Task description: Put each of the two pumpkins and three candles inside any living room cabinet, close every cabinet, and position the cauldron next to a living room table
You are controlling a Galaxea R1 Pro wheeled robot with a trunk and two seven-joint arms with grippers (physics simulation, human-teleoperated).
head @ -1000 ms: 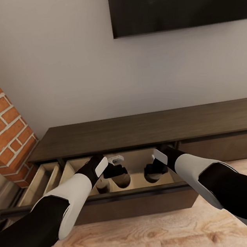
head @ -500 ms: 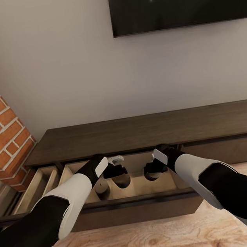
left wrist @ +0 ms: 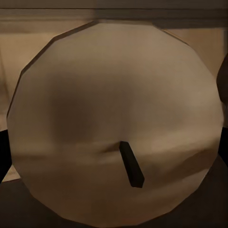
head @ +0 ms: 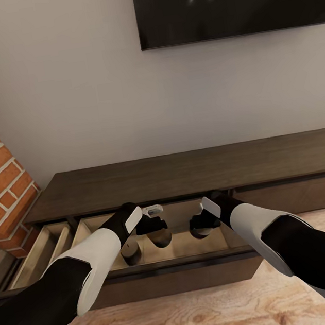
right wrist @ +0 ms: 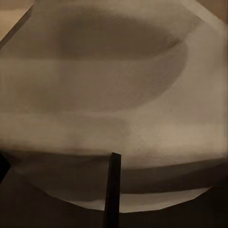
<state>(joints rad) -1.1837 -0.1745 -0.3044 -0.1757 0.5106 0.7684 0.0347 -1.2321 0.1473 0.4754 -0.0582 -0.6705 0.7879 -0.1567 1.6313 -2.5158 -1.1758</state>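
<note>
Cabinet runs along the wall under a dark screen, brick fireplace at its left end. Two drawers pulled out: a narrow one far left with pale interior, and a wide one in front of the robot, pale beige floor visible.

Left arm comes in from lower left, white forearm angled up and inward, black wrist bent down over the wide drawer. Left gripper points down into the drawer. A candle stands upright on the drawer floor just left of the gripper; whether the fingers touch it, can't tell. Left wrist view: round pale candle top with short dark wick, seen nearly straight down, very close. Fingers not resolved there, so jaw state unknown.

Right arm mirrors it from lower right, forearm angled up and inward, wrist dropped over the same drawer. Right gripper sits low inside the drawer, well apart from the left one. Right wrist view: another candle close up, seen obliquely, wick in the foreground. Can't tell whether the jaws are apart or clamped on it.

Light wood floor in front of the cabinet.
</note>
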